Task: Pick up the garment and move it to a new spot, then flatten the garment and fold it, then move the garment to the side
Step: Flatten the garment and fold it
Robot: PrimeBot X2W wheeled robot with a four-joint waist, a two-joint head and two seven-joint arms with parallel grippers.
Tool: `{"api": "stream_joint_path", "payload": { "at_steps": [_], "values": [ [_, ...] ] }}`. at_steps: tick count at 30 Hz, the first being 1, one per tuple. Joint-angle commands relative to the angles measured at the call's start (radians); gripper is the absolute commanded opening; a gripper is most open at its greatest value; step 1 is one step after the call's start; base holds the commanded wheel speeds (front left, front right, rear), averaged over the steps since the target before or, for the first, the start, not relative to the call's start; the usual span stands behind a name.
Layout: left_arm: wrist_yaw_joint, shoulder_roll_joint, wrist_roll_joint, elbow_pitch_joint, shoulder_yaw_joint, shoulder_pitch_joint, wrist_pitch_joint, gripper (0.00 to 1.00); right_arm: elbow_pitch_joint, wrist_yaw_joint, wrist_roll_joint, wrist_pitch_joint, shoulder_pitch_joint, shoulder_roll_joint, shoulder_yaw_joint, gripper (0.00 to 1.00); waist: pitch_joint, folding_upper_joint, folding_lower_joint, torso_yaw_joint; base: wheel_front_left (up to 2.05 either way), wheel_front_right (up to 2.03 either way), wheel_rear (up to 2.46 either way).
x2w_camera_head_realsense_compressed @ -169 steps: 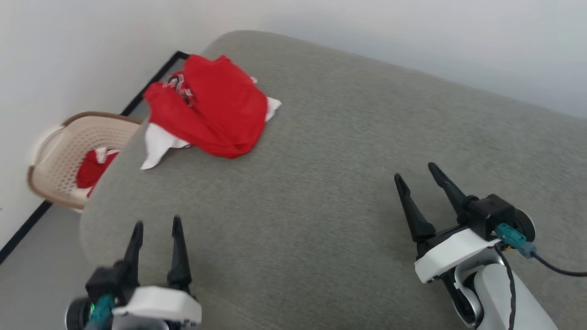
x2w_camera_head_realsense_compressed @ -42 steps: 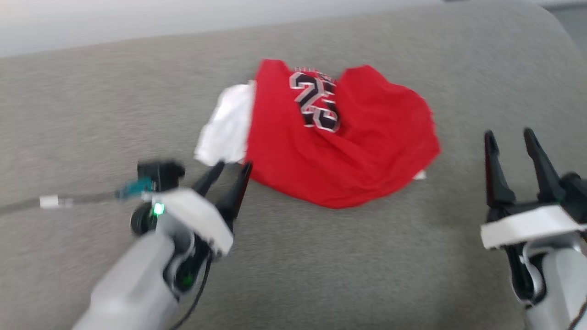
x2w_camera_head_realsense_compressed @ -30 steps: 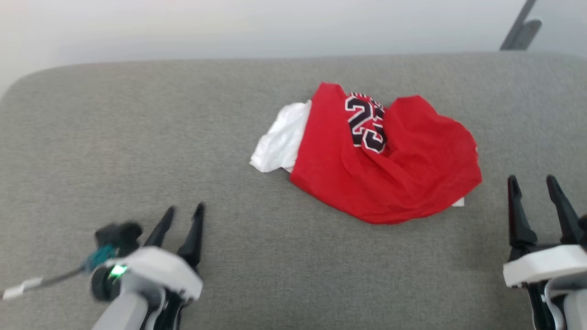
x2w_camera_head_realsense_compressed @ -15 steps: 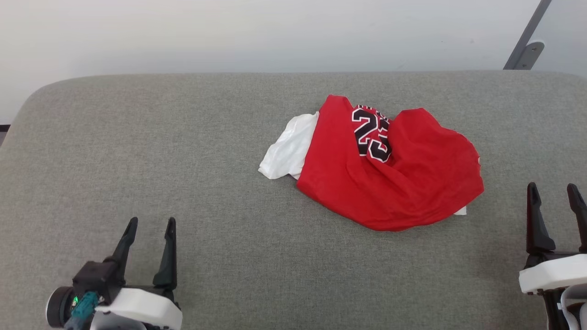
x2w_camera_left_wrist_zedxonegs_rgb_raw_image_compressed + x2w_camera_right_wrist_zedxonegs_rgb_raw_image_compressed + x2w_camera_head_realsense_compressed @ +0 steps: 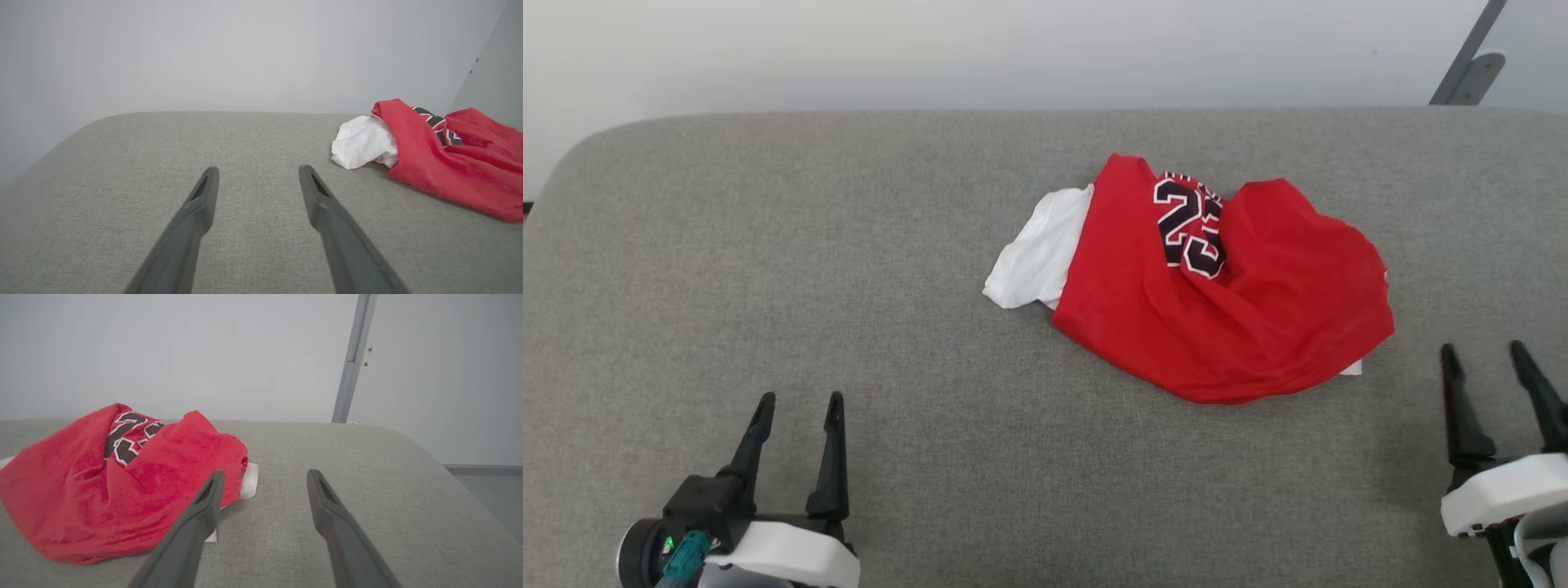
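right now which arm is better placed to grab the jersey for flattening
Right, probably: the right jaws stand open close to the garment, whose edge lies beside them in the right wrist view. The left jaws, also open, sit farther off across bare cushion.

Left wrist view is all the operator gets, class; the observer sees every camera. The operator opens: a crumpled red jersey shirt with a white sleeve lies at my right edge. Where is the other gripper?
Observer: The right gripper stands open over the grey fabric cushion, just off the far end of the red jersey shirt, not touching it.
Operator: I see some black print. What does it read?
Observer: In the head view, black white-outlined digits 23, partly creased.
Operator: Is the second sleeve out?
Observer: A small white corner peeks from under the red cloth on the right gripper's side; whether it is a sleeve I cannot tell.
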Motion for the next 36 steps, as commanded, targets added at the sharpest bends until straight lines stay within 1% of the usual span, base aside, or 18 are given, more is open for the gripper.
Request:
{"api": "stream_joint_path", "payload": {
  "at_steps": [1,3,8,13,15,17,19,20,24,28,29,30,31,32,36],
  "values": [
    [-0.004,-0.003,0.009,-0.005,0.004,-0.013,-0.005,1.00,0.005,0.000,-0.005,0.009,-0.011,-0.014,0.012,1.00,0.007,0.0000,0.0000,0.002,0.00,0.00,0.00],
    [-0.010,-0.014,0.014,-0.004,0.009,-0.017,-0.005,1.00,0.021,0.000,0.003,0.052,-0.017,-0.056,0.065,1.00,0.020,0.0000,0.0000,0.006,0.00,0.00,0.00],
    [-0.019,-0.033,0.023,-0.005,0.008,-0.041,-0.005,1.00,0.004,0.000,0.060,0.209,-0.053,-0.210,0.224,1.00,0.063,0.0000,0.0000,0.017,0.00,0.00,0.00],
    [-0.022,-0.048,0.020,-0.004,-0.006,-0.072,-0.005,1.00,-0.061,0.000,0.166,0.406,-0.111,-0.379,0.390,1.00,0.112,0.0000,0.0000,0.040,0.00,0.00,0.00],
    [-0.024,-0.051,0.013,0.000,-0.015,-0.089,-0.005,1.00,-0.091,0.000,0.216,0.472,-0.141,-0.435,0.445,1.00,0.132,0.0000,0.0000,0.052,0.00,0.00,0.00],
    [-0.025,-0.053,0.007,0.005,-0.028,-0.104,-0.005,1.00,-0.111,0.000,0.256,0.521,-0.171,-0.487,0.493,1.00,0.154,0.0000,0.0000,0.068,0.00,0.00,0.00],
    [-0.026,-0.054,-0.008,0.007,-0.045,-0.116,-0.005,1.00,-0.124,0.000,0.291,0.552,-0.202,-0.524,0.529,1.00,0.171,0.0000,0.0000,0.085,0.00,0.00,0.00],
    [-0.025,-0.054,-0.028,0.006,-0.067,-0.126,-0.005,1.00,-0.127,0.000,0.313,0.587,-0.224,-0.562,0.566,1.00,0.188,0.0000,0.0000,0.102,0.00,0.00,0.00],
    [-0.008,-0.054,-0.065,-0.002,-0.095,-0.137,-0.005,1.00,-0.138,0.000,0.351,0.626,-0.266,-0.615,0.636,1.00,0.215,0.0000,0.0000,0.132,0.00,0.00,0.00],
    [0.004,-0.054,-0.088,-0.008,-0.107,-0.142,-0.005,1.00,-0.132,0.000,0.375,0.631,-0.288,-0.640,0.695,1.00,0.230,0.0000,0.0000,0.149,0.00,0.00,0.00],
    [0.007,-0.054,-0.091,-0.009,-0.109,-0.142,-0.005,1.00,-0.128,0.000,0.380,0.628,-0.295,-0.643,0.704,0.87,0.232,0.0000,0.0000,0.151,0.00,0.00,0.00],
    [0.009,-0.054,-0.094,-0.010,-0.111,-0.142,-0.005,1.00,-0.123,0.000,0.384,0.622,-0.299,-0.645,0.711,0.48,0.234,0.0000,0.0000,0.152,0.00,0.00,0.00],
    [0.010,-0.054,-0.096,-0.010,-0.111,-0.143,-0.005,1.00,-0.119,0.000,0.385,0.620,-0.303,-0.649,0.720,0.14,0.235,0.0000,0.0000,0.153,0.00,0.00,0.00],
    [0.011,-0.054,-0.097,-0.010,-0.113,-0.143,-0.005,1.00,-0.115,0.000,0.388,0.619,-0.306,-0.654,0.734,0.00,0.236,0.0000,0.0000,0.153,0.00,0.00,0.00],
    [0.013,-0.054,-0.096,-0.009,-0.111,-0.144,-0.005,1.00,-0.086,-0.002,0.392,0.599,-0.327,-0.663,0.746,0.00,0.232,0.0000,0.0000,0.138,0.00,0.00,0.00]
  ]
}}
